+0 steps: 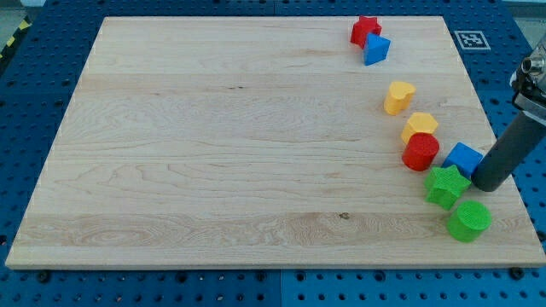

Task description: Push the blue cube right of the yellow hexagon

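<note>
Eight blocks lie on the bench [213, 170]. Two are red: a red star [364, 29] and a red cylinder [421, 152]. Two are blue: a blue block [376, 49] whose shape is hard to make out, and a blue cube [463, 159]. Two are yellow: a yellow heart [397, 97] and a yellow hexagon [420, 125]. Two are green: a green star [446, 186] and a green cylinder [468, 220]. One rod shows, with my tip [488, 184] at its end.

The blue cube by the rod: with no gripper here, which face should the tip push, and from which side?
Push the blue cube on its right face, from the view's right, probably driving it left to sit right of the yellow hexagon. My tip sits just right of it; the green star crowds the lower face.
</note>
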`<state>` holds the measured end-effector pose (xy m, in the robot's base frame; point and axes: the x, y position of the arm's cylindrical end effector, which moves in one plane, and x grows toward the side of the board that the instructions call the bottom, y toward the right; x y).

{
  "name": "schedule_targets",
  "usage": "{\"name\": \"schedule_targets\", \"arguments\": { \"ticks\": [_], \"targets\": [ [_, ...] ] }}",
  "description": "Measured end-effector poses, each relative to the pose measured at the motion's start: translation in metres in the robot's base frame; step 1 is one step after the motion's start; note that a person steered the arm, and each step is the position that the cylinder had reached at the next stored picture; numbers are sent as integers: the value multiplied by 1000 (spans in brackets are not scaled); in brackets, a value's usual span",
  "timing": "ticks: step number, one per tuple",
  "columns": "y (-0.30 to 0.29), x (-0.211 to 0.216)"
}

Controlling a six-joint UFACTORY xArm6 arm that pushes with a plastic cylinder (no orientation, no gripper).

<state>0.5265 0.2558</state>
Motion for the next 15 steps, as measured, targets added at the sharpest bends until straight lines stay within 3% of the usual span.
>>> {"name": "schedule_targets", "arguments": {
  "ticks": [2,5,10,12,15],
  "targets": [
    [1,-11],
    [12,28],
    [-2,-39],
    [41,-12],
    [-42,-12]
  ]
}}
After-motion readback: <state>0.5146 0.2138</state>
